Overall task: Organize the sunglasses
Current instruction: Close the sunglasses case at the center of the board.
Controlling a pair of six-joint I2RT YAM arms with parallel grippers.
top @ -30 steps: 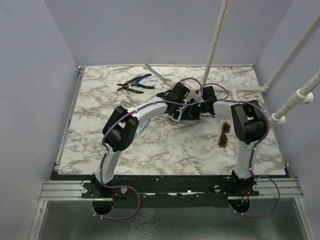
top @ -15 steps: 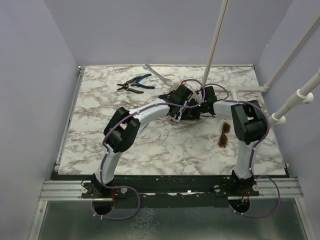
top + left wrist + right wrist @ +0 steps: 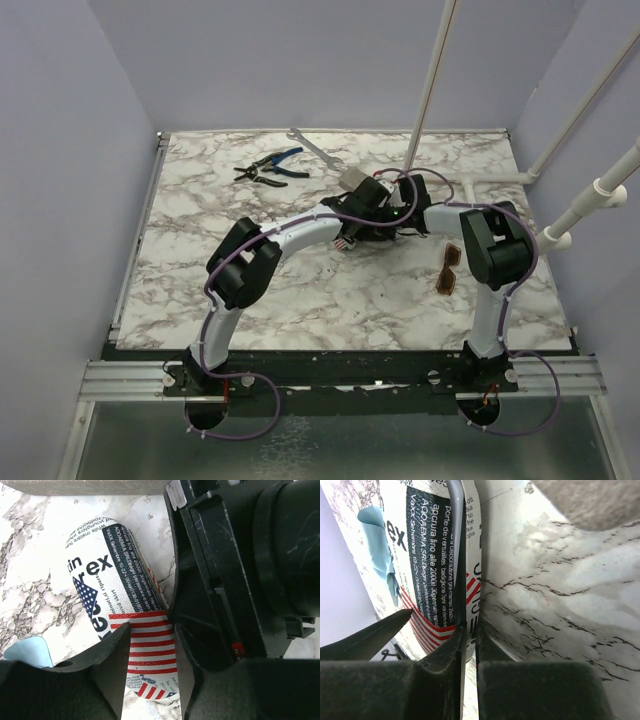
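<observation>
The sunglasses [image 3: 449, 268], amber lenses in a thin dark frame, lie folded on the marble at the right, apart from both grippers. At the table's middle both arms meet over the case [image 3: 115, 565], whose printed side shows flag stripes and text. A separate grey block sticks out behind the arms. My left gripper [image 3: 150, 630] is open, its fingers straddling the striped end. My right gripper [image 3: 469, 630] is shut on the case's thin edge [image 3: 470, 555]. A light blue cloth [image 3: 27, 650] lies beside the case.
Blue-handled pliers [image 3: 270, 166] and a wrench [image 3: 312, 148] lie at the back left. A white pole [image 3: 430, 80] rises behind the case and white pipes [image 3: 600, 190] run along the right wall. Purple walls close in three sides.
My left gripper has slid right over the case and spread its jaws. The separate grey block now shows behind the arms. The right arm and the sunglasses have stayed put.
</observation>
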